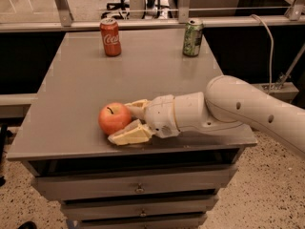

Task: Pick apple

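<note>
The apple (pixel 114 119) is found lower left of centre in the frame, stem up, near the front edge of the grey tabletop (pixel 157 66). The gripper (pixel 123 122) is laid low over the top from the right, level with the fruit. It is about half open and closing, nothing clamped yet: one of its fingers (pixel 137 107) is set behind the apple's right side and the other in front of it, so the fruit is only partly bracketed. Whether either pad is actually touching the skin can't be made out.

So the step in hand would be judged as the grasp, with the close already under way. For the next move, probably finishing the squeeze is called for so the apple's widest part is taken between the pads, then a straight lift. Being round, the apple could easily be nudged leftward and rolled if the close is done off-centre, fwiw.

Further out, the white arm (pixel 248 106) is stretched in from the right edge. A red cola can (pixel 110 37) and a green can (pixel 193 37) are stood at the far side of the top, well apart from all this. Drawers (pixel 138 189) are seen below.
</note>
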`<control>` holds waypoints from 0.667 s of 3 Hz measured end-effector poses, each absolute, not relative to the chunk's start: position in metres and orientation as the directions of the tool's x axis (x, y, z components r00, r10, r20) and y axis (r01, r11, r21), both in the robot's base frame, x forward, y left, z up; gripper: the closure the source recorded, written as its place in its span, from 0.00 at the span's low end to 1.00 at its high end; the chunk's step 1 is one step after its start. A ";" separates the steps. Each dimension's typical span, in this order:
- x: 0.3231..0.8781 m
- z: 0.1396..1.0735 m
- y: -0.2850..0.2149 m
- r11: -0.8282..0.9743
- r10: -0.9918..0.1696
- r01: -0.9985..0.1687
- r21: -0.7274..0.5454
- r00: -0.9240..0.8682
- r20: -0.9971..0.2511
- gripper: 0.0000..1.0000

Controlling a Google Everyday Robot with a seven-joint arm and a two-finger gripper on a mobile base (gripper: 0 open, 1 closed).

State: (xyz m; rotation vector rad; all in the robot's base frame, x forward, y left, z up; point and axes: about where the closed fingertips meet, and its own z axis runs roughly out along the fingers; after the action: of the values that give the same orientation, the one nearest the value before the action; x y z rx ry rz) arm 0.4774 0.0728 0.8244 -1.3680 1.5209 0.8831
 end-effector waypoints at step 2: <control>0.498 0.841 0.034 0.217 -0.382 -0.972 -0.087 -0.003 -0.924 0.96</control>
State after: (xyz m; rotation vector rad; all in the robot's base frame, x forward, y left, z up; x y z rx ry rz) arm 0.4977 0.0338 0.8407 -1.3218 1.5537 0.7914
